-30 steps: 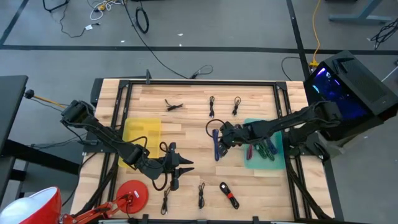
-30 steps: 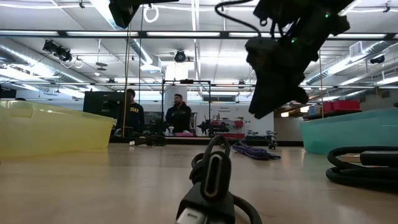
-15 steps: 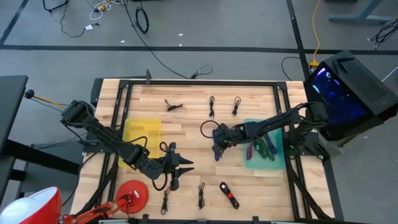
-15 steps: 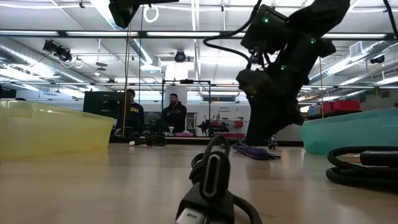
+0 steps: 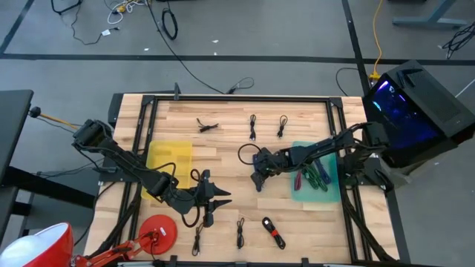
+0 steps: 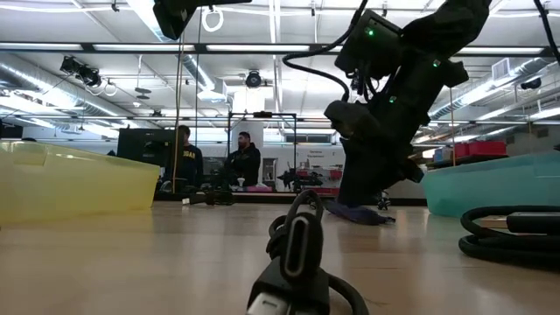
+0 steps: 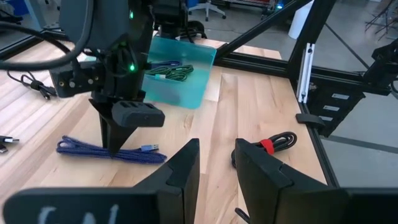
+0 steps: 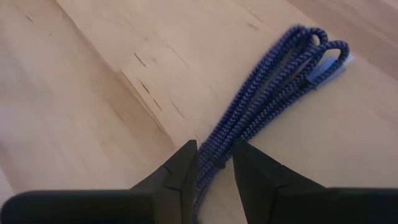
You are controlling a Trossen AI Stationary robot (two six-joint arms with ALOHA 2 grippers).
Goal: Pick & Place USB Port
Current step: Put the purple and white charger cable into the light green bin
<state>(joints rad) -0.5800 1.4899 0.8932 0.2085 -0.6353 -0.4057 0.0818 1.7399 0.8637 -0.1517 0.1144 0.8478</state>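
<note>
- Purple braided USB cable [image 8: 267, 102], folded into a long bundle, is lying flat on the pale wooden table [image 5: 223, 141] near the middle, just beside the teal plastic bin [image 5: 332, 193]
- Right gripper [image 8: 214, 163] is standing tip-down over the middle of that bundle, its two dark fingers [image 8: 177, 171] straddling the strands with a narrow gap — the cable is sitting between them, but whether they are already pinching it I cannot tell
- Left gripper [image 7: 217, 163] is waiting high over the table's near side beside the yellow plastic bin [image 5: 169, 159], fingers a little apart and holding nothing
- Teal bin is already holding a few green and dark cables [image 7: 168, 70], so part of the sorting looks done
- Several small black cable bundles [image 5: 253, 126] are lying loose around the table — those, and the purple cable's lift and drop, seem to be what is left
</note>
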